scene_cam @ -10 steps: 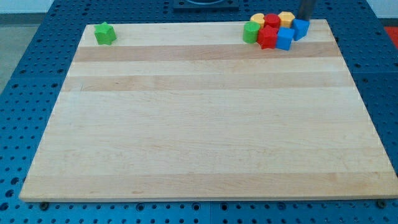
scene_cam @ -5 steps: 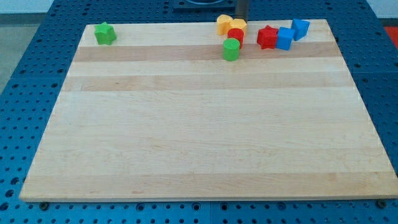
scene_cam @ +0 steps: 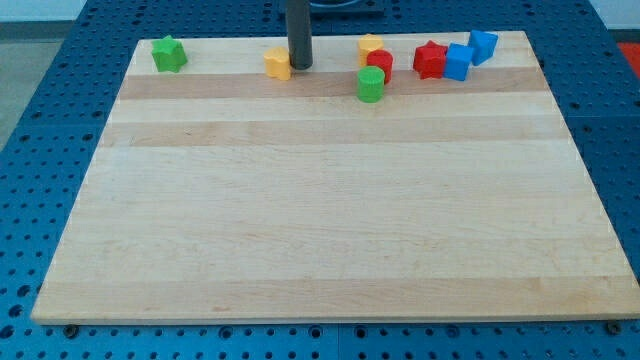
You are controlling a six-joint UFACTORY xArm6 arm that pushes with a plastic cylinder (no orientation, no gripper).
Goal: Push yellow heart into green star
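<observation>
The green star [scene_cam: 168, 53] is sitting at the top left corner of the board [scene_cam: 320, 220]. The yellow heart [scene_cam: 278, 63] is being touched on its right by my tip [scene_cam: 299, 67] — a bare rod, nothing being gripped. Further right, apart, other blocks are clustering — the green cylinder [scene_cam: 371, 84] lowest.

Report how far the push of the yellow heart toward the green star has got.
Done: the yellow heart stands apart from the cluster at the view's top right. In hand: my tip sits against the heart's right side. Left: the heart has not reached the green star; bare board separates them.
</observation>
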